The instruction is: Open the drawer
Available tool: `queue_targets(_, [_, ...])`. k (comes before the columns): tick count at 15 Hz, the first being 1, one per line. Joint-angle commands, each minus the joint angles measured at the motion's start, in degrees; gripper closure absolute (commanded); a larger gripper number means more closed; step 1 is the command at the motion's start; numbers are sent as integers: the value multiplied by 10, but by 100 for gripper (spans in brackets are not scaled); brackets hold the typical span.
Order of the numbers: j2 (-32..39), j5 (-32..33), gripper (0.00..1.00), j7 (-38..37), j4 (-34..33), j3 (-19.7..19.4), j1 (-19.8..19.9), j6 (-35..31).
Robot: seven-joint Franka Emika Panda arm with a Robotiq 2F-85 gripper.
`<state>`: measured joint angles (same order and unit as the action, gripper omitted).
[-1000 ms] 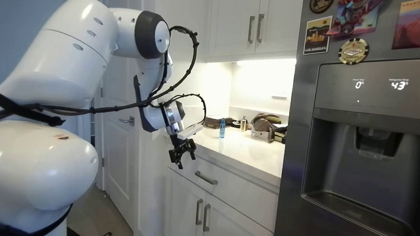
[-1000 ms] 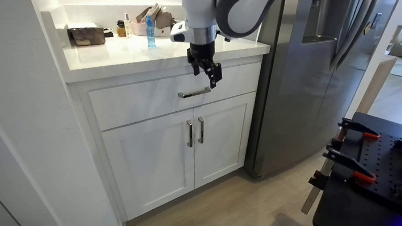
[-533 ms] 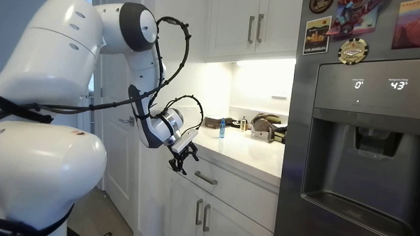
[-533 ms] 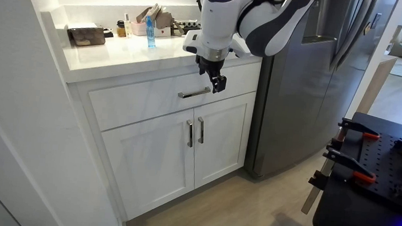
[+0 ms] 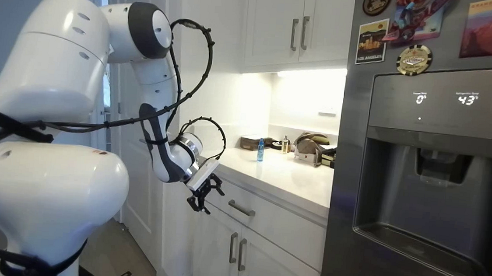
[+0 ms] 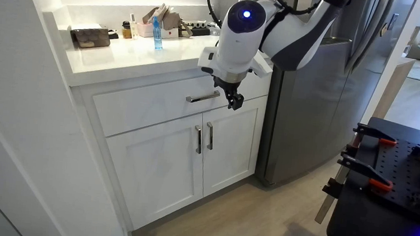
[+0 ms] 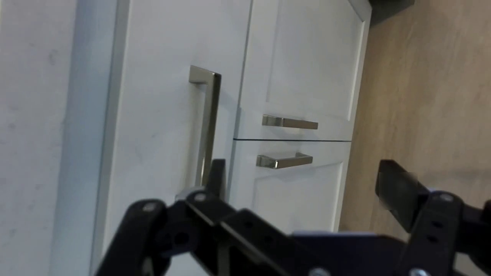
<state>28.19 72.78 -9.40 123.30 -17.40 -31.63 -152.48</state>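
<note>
I hold the end effector [image 7: 303, 174] with its fingers [image 7: 217, 178] wide apart and gripping nothing, facing the closed drawer [image 7: 161, 115]. The handle [image 7: 209, 126] lies ahead of it, untouched, lined up nearer the upper finger than the middle. I take this roll as meant to straddle the handle; I probably need to rise before reaching in.

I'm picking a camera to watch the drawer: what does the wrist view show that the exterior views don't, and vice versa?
Only the wrist view: screw heads on the open claw, one finger overlapping the drawer handle in the picture.
Only the exterior views: the blue bottle and brown pouch.
Shared: the claw, closed drawer, its handle, two lower cabinet handles.
</note>
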Motion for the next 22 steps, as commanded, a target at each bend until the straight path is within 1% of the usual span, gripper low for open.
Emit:
queue_targets(1, [-2, 40, 0, -22, 1, 76, 66, 42])
queue_targets(2, [7, 45, 0, -17, -5, 90, 79, 52])
queue_targets(5, [26, 52, 0, -7, -27, 148, 135, 79])
queue_targets(7, [43, 62, 0, -13, -47, 169, 157, 89])
queue_targets(9, [62, 75, 0, -16, -65, 180, 173, 91])
queue_targets(14, [113, 91, 0, -20, -125, 191, 189, 94])
queue_targets(22, [151, 127, 0, -46, -187, 189, 187, 101])
